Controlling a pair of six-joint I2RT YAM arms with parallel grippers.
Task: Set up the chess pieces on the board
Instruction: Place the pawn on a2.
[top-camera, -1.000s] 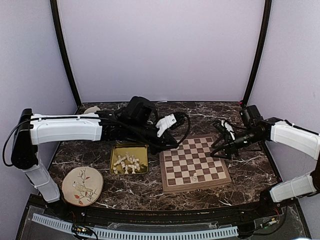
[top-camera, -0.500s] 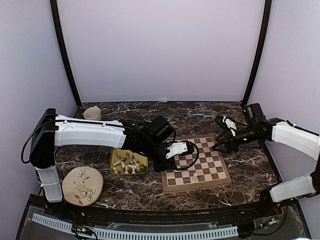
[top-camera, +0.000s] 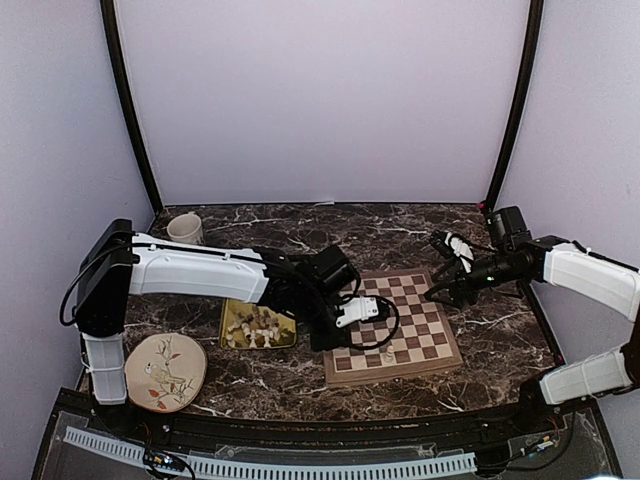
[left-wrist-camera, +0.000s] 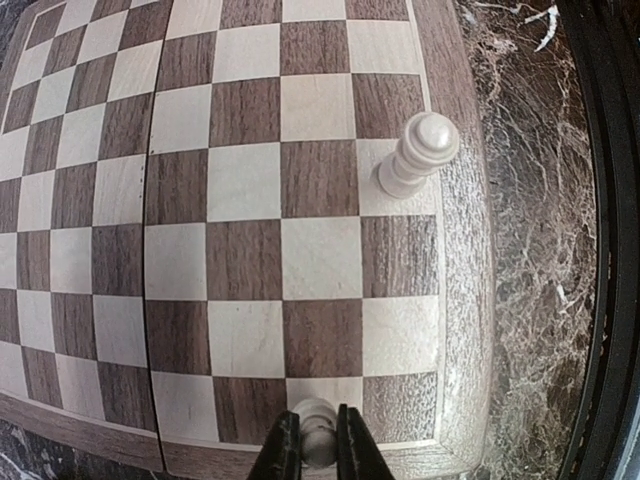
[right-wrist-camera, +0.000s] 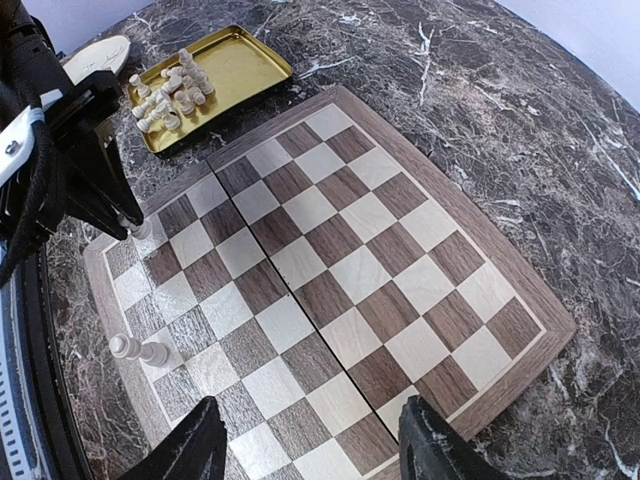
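Note:
The wooden chessboard (top-camera: 415, 320) lies right of centre. My left gripper (top-camera: 340, 342) is low over its left edge, shut on a cream chess piece (left-wrist-camera: 318, 440) that stands on a light square in the board's edge row. In the right wrist view the left gripper (right-wrist-camera: 132, 222) shows at the board's corner. Another cream piece (top-camera: 388, 352) stands alone on the near edge row, and it also shows in the left wrist view (left-wrist-camera: 418, 155). Several more pieces (top-camera: 255, 325) lie in the gold tray (top-camera: 228, 335). My right gripper (top-camera: 448, 272) hovers open and empty above the board's far right corner (right-wrist-camera: 310, 452).
A round plate with a bird drawing (top-camera: 165, 372) lies at the near left. A cream cup (top-camera: 184, 228) stands at the far left. The gold tray sits just left of the board. The left arm stretches across the tray.
My left arm came down with the piece to the left edge row. My right gripper drew back a little, then held still.

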